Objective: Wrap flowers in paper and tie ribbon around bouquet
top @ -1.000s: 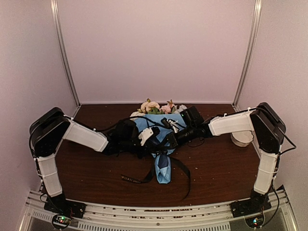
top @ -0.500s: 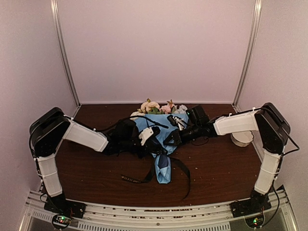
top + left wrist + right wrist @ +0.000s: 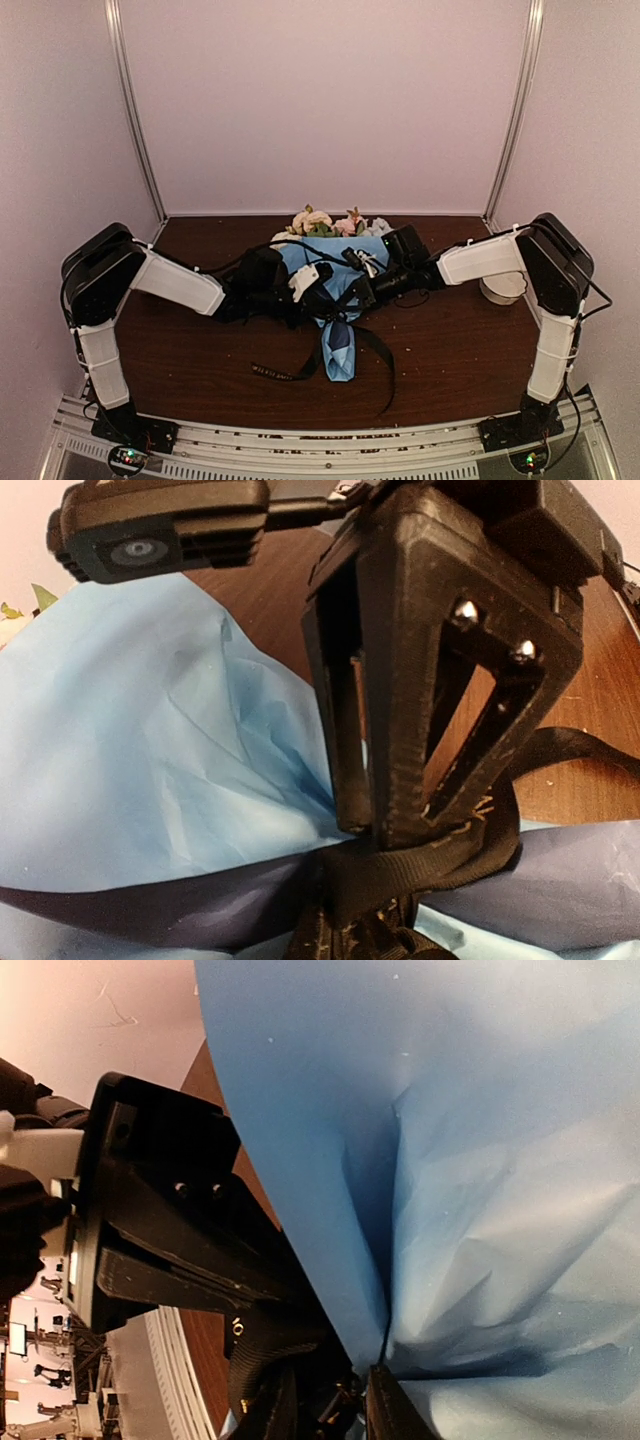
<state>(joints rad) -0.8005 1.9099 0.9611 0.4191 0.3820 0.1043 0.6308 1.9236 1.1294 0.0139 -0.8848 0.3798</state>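
From above, flowers [image 3: 325, 222] sit near the far edge of the table [image 3: 450, 350]; the left wrist view shows ribbon [image 3: 450, 855] under the right gripper [image 3: 370, 825], grip unclear; left gripper [image 3: 328, 298] clenched

Quick count: one bouquet [image 3: 338, 262], one ribbon [image 3: 378, 352], two arms, one white cup [image 3: 503, 289] (off right of the right pincer [image 3: 357, 291]).

— What sort of place?
— Robotics lab test booth: plain pale walls [image 3: 330, 100], aluminium corner posts [image 3: 137, 120], dark wooden table [image 3: 460, 360], robot arm bases [image 3: 130, 430] bolted to a metal rail [image 3: 320, 437] along the near edge.
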